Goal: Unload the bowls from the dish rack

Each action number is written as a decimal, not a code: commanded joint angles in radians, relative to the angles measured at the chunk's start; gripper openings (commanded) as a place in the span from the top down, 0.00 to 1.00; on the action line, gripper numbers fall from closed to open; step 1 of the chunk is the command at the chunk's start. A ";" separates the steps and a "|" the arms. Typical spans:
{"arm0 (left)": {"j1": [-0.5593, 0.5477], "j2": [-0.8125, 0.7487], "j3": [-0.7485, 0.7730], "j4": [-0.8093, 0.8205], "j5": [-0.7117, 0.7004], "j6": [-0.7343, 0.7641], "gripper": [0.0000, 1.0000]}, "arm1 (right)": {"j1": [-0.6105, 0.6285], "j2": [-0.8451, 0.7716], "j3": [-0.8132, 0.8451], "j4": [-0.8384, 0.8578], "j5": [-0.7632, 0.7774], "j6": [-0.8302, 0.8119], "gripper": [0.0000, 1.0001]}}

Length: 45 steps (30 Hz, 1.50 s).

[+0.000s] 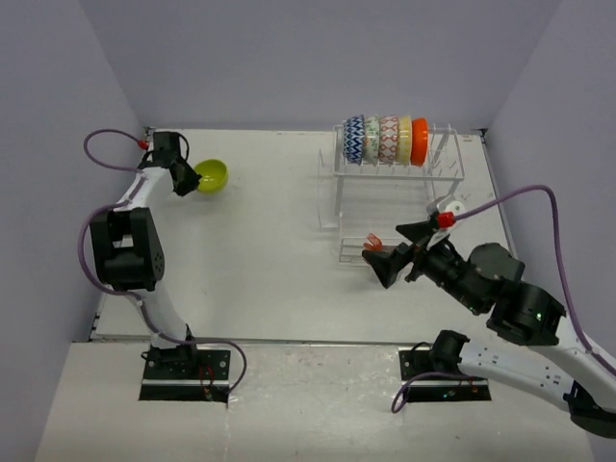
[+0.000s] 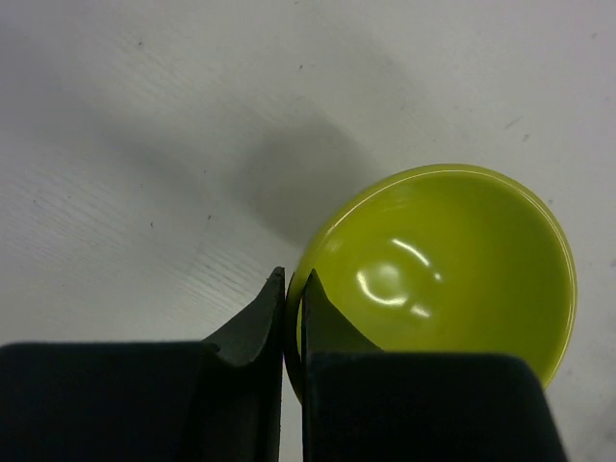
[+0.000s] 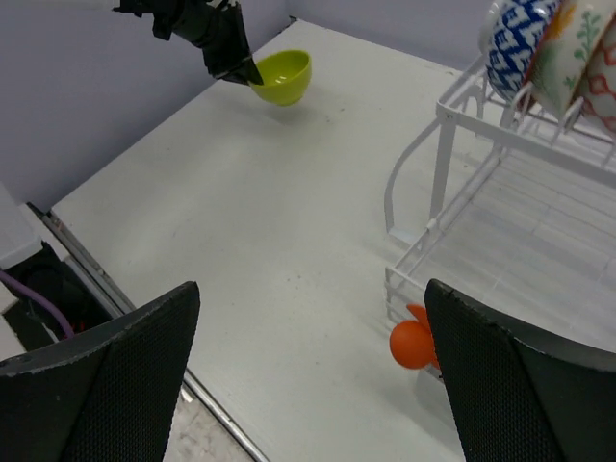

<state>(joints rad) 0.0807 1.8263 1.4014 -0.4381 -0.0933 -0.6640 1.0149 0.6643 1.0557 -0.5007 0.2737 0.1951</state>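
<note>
The lime-green bowl [image 1: 211, 175] is at the table's far left; whether it rests on the table or is held just above it I cannot tell. My left gripper [image 1: 185, 183] is shut on its rim, one finger inside and one outside, as the left wrist view shows on the bowl [image 2: 452, 269]. The white wire dish rack [image 1: 399, 178] stands at the far right with several bowls upright in its top slots: blue-white zigzag [image 1: 354, 139], green-white, red-pink, pale yellow and orange [image 1: 420, 141]. My right gripper [image 1: 390, 265] is open and empty, in front of the rack's near left corner.
Orange utensils [image 3: 412, 342] stick out of the caddy at the rack's near left corner, close to my right gripper. The grey walls close in the table at left, back and right. The table's near edge [image 3: 125, 303] runs across the lower left of the right wrist view.
</note>
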 commanded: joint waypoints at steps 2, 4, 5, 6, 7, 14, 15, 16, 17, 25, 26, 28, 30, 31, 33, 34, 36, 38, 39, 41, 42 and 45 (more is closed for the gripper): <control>0.025 0.063 0.044 0.121 0.037 -0.034 1.00 | -0.002 -0.178 -0.114 -0.044 0.101 0.139 0.01; 0.025 0.090 0.031 0.131 -0.009 -0.036 1.00 | -0.002 -0.203 -0.128 -0.084 0.120 0.159 0.01; 0.025 0.090 0.007 0.140 -0.023 -0.037 1.00 | -0.002 -0.210 -0.134 -0.099 0.130 0.162 0.01; 0.025 0.090 -0.002 0.148 -0.038 -0.042 1.00 | -0.002 -0.207 -0.134 -0.116 0.139 0.170 0.01; 0.024 0.091 -0.013 0.147 -0.069 -0.045 1.00 | -0.002 -0.204 -0.138 -0.121 0.147 0.170 0.01; 0.024 0.079 -0.041 0.133 -0.103 -0.054 0.47 | -0.039 -0.137 -0.145 -0.105 0.179 0.169 0.01; 0.025 0.073 -0.042 0.124 -0.102 -0.057 0.38 | -0.051 -0.134 -0.143 -0.085 0.167 0.165 0.01; 0.025 0.051 -0.042 0.119 -0.099 -0.059 0.24 | -0.085 -0.129 -0.140 -0.075 0.153 0.161 0.01; 0.025 0.036 -0.044 0.118 -0.098 -0.060 0.22 | -0.110 -0.126 -0.135 -0.065 0.101 0.149 0.01; 0.022 -0.345 -0.034 -0.044 -0.037 -0.074 0.00 | -0.631 0.062 0.047 0.040 -0.398 0.112 0.01; 0.018 -0.431 -0.088 0.066 0.066 -0.030 0.00 | -0.719 0.127 0.082 0.039 -0.448 0.116 0.01; -0.022 -0.655 -0.261 0.168 0.157 0.041 0.00 | -0.807 0.179 0.177 0.037 -0.628 0.141 0.01; -0.071 -0.816 -0.341 0.125 0.187 0.092 0.00 | -0.901 0.231 0.228 0.056 -0.700 0.158 0.01; -0.103 -0.861 -0.360 0.077 0.170 0.139 0.00 | -0.971 0.259 0.246 0.057 -0.721 0.167 0.01; -0.125 -0.996 -0.435 0.055 0.187 0.187 0.00 | -1.056 0.354 0.298 0.057 -0.850 0.200 0.02; -0.125 -1.034 -0.464 0.020 0.193 0.240 0.00 | -1.122 0.382 0.320 0.059 -0.893 0.213 0.03; -0.156 -1.146 -0.492 -0.011 0.149 0.274 0.00 | -1.160 0.415 0.313 0.073 -0.942 0.225 0.05; -0.191 -1.231 -0.551 -0.002 0.115 0.279 0.00 | -1.190 0.408 0.278 0.129 -0.958 0.224 0.04; -0.211 -1.306 -0.579 0.028 0.110 0.293 0.00 | -1.197 0.409 0.273 0.139 -0.978 0.213 0.04; -0.242 -1.372 -0.646 0.041 0.031 0.297 0.00 | -1.214 0.428 0.273 0.155 -0.998 0.201 0.05; -0.248 -1.377 -0.665 0.042 0.006 0.305 0.00 | -1.220 0.452 0.271 0.163 -1.014 0.210 0.06; -0.266 -1.346 -0.645 0.000 -0.011 0.299 0.00 | -1.250 0.478 0.231 0.244 -1.093 0.274 0.08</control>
<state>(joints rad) -0.1696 0.4526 0.7506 -0.4282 -0.0433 -0.4076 -0.2115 1.1275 1.3117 -0.3687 -0.6998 0.4133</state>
